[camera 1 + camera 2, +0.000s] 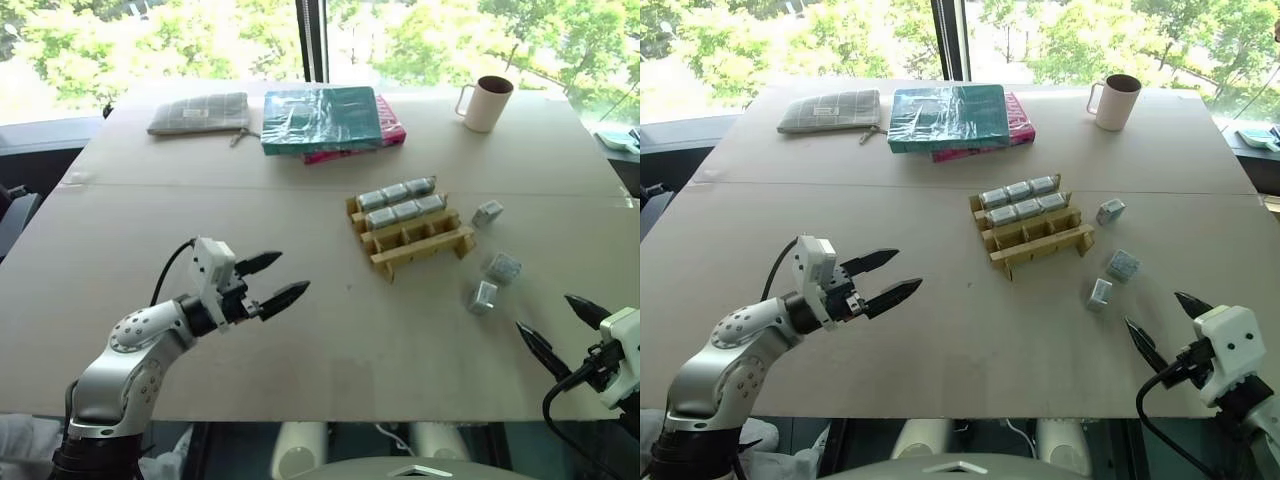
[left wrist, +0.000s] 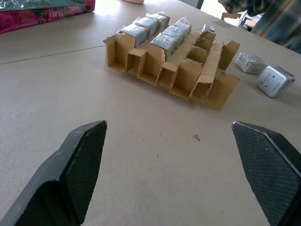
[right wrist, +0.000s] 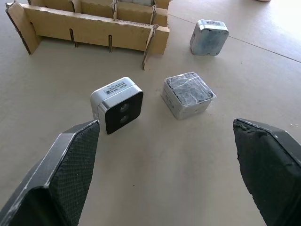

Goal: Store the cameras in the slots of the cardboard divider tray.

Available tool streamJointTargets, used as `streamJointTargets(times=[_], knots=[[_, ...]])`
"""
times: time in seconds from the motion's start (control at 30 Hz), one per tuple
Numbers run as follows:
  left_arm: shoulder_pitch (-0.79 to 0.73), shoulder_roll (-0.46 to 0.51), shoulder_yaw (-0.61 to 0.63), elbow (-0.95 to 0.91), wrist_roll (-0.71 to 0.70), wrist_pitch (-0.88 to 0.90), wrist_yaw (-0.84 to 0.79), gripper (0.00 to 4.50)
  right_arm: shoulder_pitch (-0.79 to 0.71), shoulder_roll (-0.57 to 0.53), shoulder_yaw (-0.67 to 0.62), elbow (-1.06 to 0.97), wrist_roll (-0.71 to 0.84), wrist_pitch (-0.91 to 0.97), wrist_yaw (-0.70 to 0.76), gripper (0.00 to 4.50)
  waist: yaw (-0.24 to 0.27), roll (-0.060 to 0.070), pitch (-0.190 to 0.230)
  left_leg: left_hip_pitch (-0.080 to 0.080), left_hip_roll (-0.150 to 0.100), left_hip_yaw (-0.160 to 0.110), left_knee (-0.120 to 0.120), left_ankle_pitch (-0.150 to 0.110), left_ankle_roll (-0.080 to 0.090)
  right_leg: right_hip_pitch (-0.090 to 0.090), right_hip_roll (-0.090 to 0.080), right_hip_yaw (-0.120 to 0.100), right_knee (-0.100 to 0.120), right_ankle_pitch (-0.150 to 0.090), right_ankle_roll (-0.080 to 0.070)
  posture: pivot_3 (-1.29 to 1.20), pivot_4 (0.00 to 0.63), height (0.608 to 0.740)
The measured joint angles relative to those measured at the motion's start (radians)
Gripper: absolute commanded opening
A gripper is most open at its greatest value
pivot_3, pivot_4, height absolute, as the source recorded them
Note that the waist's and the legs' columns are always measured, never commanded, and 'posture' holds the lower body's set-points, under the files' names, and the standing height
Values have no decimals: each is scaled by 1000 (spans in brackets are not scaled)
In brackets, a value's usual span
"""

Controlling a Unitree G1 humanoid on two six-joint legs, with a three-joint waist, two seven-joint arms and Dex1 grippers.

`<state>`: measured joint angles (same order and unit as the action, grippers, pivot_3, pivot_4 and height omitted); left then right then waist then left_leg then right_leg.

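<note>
The cardboard divider tray (image 1: 425,243) lies right of the table's centre, its two far rows filled with several wrapped silver cameras (image 1: 396,192); the two near rows are bare. Three loose cameras lie on the table to its right: one far (image 1: 488,212), one wrapped (image 1: 503,267), one nearest (image 1: 483,296), with a black lens face in the right wrist view (image 3: 117,104). My left gripper (image 1: 272,281) hovers open over the near left of the table, pointing toward the tray. My right gripper (image 1: 565,326) is open at the near right, just short of the loose cameras.
At the far side lie a grey pouch (image 1: 200,112), a teal book on a pink one (image 1: 320,118), and a cream mug (image 1: 487,103). A person's sleeve (image 2: 277,19) shows beyond the table's right side. The table's front edge runs nearer me than both grippers.
</note>
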<state>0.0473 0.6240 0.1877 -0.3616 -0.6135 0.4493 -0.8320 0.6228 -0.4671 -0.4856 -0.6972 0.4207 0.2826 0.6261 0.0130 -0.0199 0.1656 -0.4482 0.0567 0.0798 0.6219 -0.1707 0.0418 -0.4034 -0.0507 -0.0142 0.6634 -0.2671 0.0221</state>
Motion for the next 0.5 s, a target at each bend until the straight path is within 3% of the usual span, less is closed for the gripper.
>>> streamJointTargets(times=[0.23,0.37,0.5], knots=[[-68,0,1,44,-46,14,-42,4416,-50,-4,23,-124,-42,166,-146,4500,0,1,-3,0,0,0,1,0,0,0,0,0,1,0,0,0,150,740],[-111,5,2,64,-77,36,-66,4416,-105,-28,36,-221,63,352,-205,4500,0,0,-4,0,0,-1,2,0,0,1,1,0,1,0,0,0,150,740],[-112,58,2,68,-141,41,-230,4416,-167,-43,43,-285,157,515,-276,4500,-1,0,-4,0,1,-1,2,2,4,1,2,-1,1,0,0,0,150,740]])
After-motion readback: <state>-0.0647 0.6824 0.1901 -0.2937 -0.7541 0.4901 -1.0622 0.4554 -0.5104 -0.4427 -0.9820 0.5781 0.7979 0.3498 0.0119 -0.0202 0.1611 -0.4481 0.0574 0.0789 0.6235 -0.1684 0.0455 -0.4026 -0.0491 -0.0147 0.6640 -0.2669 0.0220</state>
